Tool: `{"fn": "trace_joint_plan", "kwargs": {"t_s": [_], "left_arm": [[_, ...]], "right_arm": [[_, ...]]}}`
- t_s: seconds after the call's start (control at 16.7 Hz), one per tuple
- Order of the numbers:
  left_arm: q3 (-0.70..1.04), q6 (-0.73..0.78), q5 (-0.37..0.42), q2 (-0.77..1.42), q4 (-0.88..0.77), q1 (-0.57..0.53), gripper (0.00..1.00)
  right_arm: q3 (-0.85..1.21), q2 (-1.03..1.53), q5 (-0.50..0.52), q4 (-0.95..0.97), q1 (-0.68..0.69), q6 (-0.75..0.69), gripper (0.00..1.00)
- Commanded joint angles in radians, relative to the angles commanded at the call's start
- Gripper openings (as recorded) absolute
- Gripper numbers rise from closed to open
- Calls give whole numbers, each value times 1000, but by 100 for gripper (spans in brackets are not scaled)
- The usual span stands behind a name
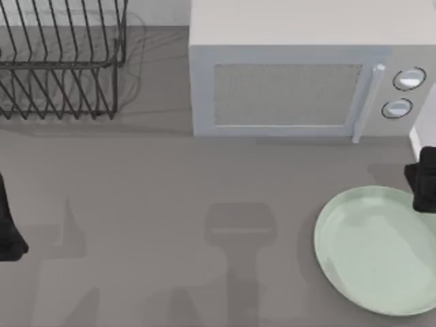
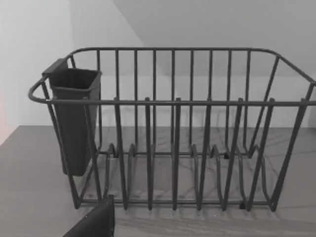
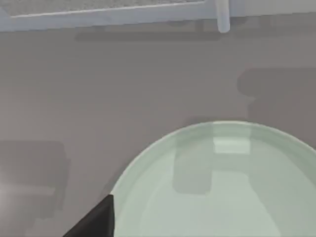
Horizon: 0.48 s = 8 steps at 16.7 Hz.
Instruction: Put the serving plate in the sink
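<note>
Two arms were in view at the table's edges. At the far left edge of the top view, the left gripper (image 1: 8,228) sat low as a dark shape, well apart from the plate; whether its claw was released or clenched could not be told. Behind it, at the rear left, stood the dark wire dish rack (image 1: 58,61), with a dark cutlery cup (image 2: 74,121) hung on one end wall. The grey-white microwave (image 1: 300,75) occupied the rear centre to right, door closed, handle (image 1: 364,102) and two round dials (image 1: 407,79) on its right side. On the front right of the grey table (image 1: 170,204) lay the serving plate (image 1: 378,248), flat and apparently untouched. The right gripper (image 1: 424,184) hung at the right edge, just over the plate's rear rim; its claw's state could not be told.
</note>
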Motion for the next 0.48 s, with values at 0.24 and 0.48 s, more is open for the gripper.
{"fn": "trace_joint_plan", "kwargs": {"t_s": [0.24,0.48], "left_arm": [[0,0,0,0,0,0,100],[0,0,0,0,0,0,100]], "right_arm": [[285,424,0,-227,130,133,100],[511,750,0,-408,234,239,100]]}}
